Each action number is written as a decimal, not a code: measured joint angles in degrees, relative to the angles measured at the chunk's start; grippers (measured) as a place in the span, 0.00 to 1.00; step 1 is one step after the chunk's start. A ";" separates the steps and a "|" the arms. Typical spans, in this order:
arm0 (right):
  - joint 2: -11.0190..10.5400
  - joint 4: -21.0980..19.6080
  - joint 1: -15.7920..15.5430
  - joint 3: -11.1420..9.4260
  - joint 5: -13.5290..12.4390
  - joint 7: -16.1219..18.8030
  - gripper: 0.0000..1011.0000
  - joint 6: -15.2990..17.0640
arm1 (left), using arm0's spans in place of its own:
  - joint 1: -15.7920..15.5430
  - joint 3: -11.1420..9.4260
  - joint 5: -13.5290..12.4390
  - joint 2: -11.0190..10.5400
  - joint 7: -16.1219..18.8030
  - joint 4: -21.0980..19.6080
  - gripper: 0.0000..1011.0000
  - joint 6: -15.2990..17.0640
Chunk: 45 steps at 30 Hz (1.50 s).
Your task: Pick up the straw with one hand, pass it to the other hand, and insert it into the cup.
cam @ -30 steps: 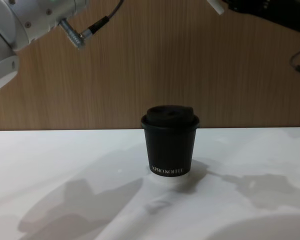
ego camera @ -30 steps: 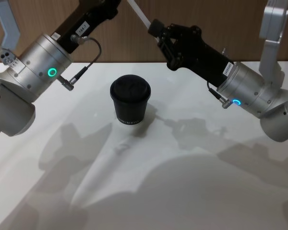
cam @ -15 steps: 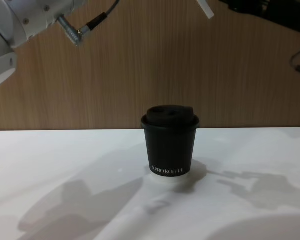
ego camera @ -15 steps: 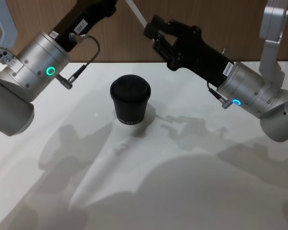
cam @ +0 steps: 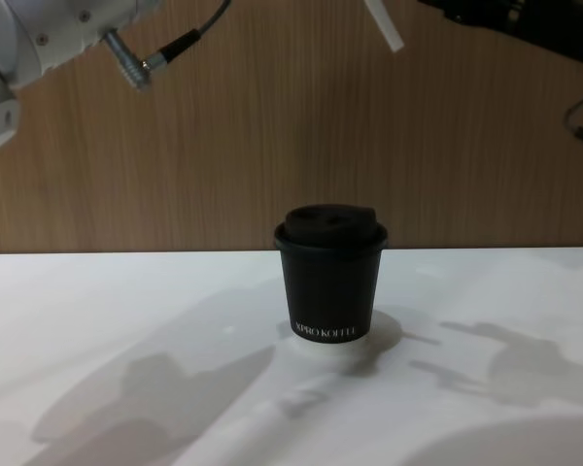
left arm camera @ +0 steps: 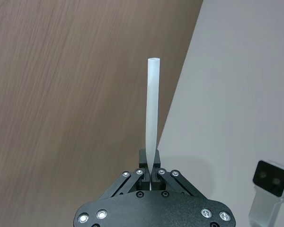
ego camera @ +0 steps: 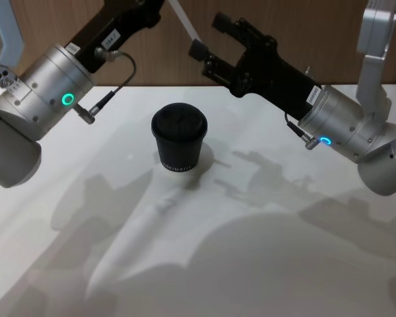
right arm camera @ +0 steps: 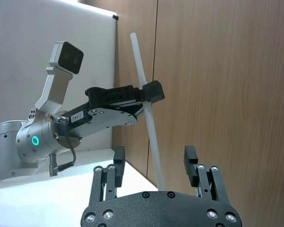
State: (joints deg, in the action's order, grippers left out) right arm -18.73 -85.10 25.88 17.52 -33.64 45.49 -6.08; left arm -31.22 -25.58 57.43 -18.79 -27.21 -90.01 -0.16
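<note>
Left gripper point(left arm camera: 150, 177) jaws clamped on the middle of the straw point(left arm camera: 152, 109). Right gripper point(ego camera: 210, 34) jaws apart, straw between them, not touching. Cup point(ego camera: 179, 142) on the desk point(ego camera: 284, 251) below both.

Robotics laboratory test station, indicated by a plain white bench point(ego camera: 284, 264) set against a wood-grain wall panel point(cam: 175, 175). Flanked by a silver-grey left robot arm point(ego camera: 49, 99) and right robot arm point(ego camera: 346, 129) with glowing status rings. Lidded paper coffee cup point(cam: 330, 282) standing on the bench.
</note>
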 joint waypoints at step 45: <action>0.00 0.00 0.00 0.00 0.00 0.00 0.99 0.00 | 1.42 -1.58 -12.19 -3.84 7.06 1.79 0.01 0.83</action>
State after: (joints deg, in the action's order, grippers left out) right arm -18.73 -85.10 25.88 17.52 -33.64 45.49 -6.08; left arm -29.81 -27.16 45.25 -22.63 -20.15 -88.23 0.67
